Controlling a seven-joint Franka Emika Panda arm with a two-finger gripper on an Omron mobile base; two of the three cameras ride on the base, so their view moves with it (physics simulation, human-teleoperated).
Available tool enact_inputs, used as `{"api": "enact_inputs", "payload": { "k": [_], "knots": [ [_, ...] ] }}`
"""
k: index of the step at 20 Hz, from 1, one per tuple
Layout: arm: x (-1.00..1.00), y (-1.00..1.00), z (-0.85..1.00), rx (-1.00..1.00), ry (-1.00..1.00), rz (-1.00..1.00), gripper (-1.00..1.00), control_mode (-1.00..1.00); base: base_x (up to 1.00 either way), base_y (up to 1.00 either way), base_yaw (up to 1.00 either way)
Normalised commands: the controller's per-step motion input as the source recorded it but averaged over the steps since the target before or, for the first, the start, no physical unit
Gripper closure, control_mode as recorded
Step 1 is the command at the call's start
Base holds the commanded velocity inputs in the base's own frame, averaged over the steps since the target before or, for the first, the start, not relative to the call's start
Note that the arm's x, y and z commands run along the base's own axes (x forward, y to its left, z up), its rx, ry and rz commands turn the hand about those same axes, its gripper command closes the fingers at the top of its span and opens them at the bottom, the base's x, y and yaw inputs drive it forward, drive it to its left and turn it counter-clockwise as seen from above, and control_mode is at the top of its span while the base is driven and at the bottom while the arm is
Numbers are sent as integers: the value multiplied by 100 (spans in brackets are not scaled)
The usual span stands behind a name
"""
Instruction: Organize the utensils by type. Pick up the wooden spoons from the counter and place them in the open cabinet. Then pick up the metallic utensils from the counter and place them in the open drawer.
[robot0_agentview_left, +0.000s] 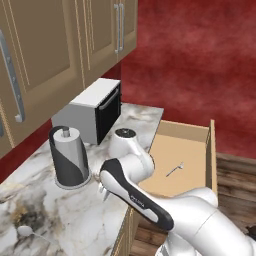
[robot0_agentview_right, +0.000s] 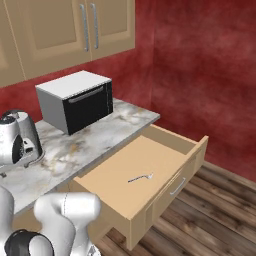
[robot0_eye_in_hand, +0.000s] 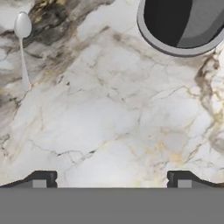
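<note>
Hand view shows the gripper (robot0_eye_in_hand: 112, 179) with jaws spread wide and empty, poised over bare counter (robot0_eye_in_hand: 118, 118). A metal spoon (robot0_eye_in_hand: 22, 48) lies on the marble, well off to the left of the fingertips. One small metal piece (robot0_agentview_left: 175, 170) already rests in the open drawer (robot0_agentview_left: 212, 150), so the metal-sorting step appears in hand. Next move: shift toward the spoon, descend, close on its handle. A dark round holder (robot0_eye_in_hand: 183, 26) stands at the far right; the marble between it and the spoon is open. The spoon sits well back from the counter's near edge (robot0_agentview_left: 22, 231).
</note>
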Motion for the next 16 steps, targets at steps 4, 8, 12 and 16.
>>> {"api": "enact_inputs", "payload": {
  "k": [4, 8, 12, 16],
  "knots": [
    [0, 68, -1, 0, 0, 0, -100, -100, 0, 0, 0],
    [-2, 72, 0, 0, 3, 0, -100, -100, 0, 0, 0],
    [-2, 71, -4, -2, 0, 0, -100, -100, 0, 0, 0],
    [0, 67, -19, -4, 0, 0, -100, -100, 0, 0, 0]
  ]
}}
